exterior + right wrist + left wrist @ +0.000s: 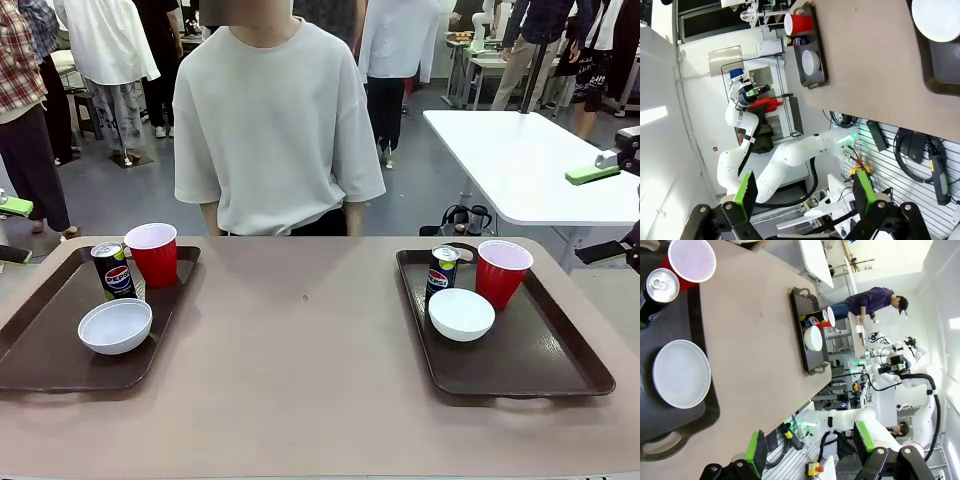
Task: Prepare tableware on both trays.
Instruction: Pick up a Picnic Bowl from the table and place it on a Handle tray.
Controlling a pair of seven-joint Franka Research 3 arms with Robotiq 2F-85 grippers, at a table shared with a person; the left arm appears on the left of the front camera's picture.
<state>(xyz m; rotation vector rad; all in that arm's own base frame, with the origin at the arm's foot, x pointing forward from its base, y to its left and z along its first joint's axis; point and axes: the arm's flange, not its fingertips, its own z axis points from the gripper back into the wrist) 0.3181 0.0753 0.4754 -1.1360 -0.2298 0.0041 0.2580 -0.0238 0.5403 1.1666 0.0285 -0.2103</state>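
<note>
The left tray (60, 360) holds a red cup (152, 253), a Pepsi can (114, 270) and a white bowl (115, 326). On the right tray (540, 360) stand a can (441, 272), a cup (503, 271) and a bowl (461, 314). My left gripper (12, 230) hangs open off the table's left end, empty, fingers (756, 460) wide, looking over the near tray (675, 440), its bowl (681, 373), can (660, 287) and cup (690, 261). My right gripper (600, 212) is open and empty off the right end, fingers (746, 192) spread, with its near tray (940, 75) and bowl (939, 17) ahead.
A person in a white T-shirt (270, 120) stands at the far edge, hands behind the table. Bare tabletop (300, 340) lies between the trays. A white table (520, 160) stands behind on the right. Other people move in the background.
</note>
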